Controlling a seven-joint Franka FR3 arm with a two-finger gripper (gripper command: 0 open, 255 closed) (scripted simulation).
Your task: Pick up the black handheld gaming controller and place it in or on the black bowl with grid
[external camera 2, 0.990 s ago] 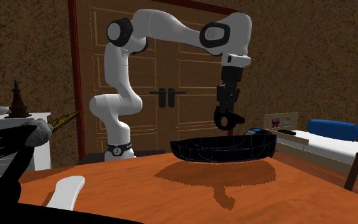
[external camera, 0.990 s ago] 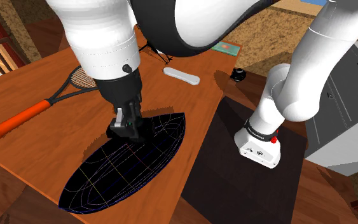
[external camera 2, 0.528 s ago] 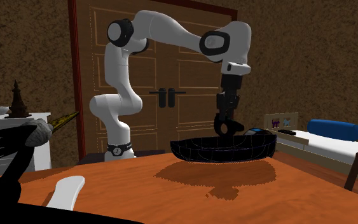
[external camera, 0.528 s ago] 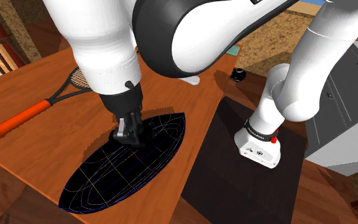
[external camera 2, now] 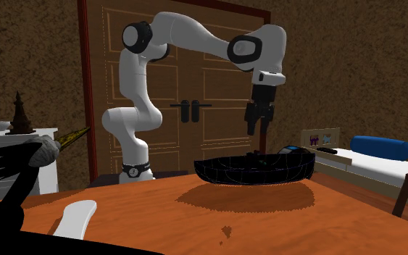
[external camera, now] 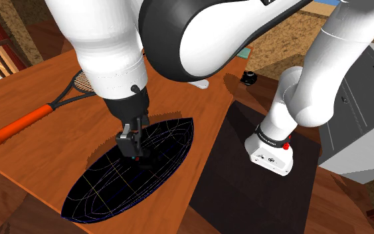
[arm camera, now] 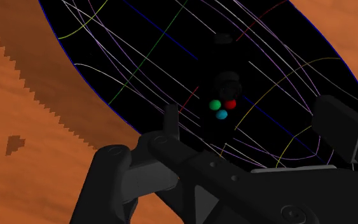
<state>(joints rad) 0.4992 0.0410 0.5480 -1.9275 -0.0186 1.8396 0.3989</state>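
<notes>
The black handheld controller (arm camera: 225,89), with green, red and blue buttons, lies inside the black bowl with coloured grid lines (arm camera: 139,51), apart from both fingers. My gripper (arm camera: 254,114) hangs open just above it with nothing between its fingers. In the shoulder view the gripper (external camera: 131,143) is over the far half of the long, boat-shaped bowl (external camera: 112,193) on the wooden table. The controller is hard to make out there, black on black. In the second exterior view the gripper (external camera 2: 257,128) is a little above the bowl (external camera 2: 224,174).
A tennis racket with an orange handle (external camera: 39,113) lies on the table at the shoulder view's left. A white oblong object (external camera: 202,84) and a small black item (external camera: 248,78) lie beyond the bowl. The arm's base (external camera: 272,149) stands on the dark stand to the right.
The gripper came down over the bowl holding the controller, opened, and stayed at the same height. The controller now lies loose in the bowl.
</notes>
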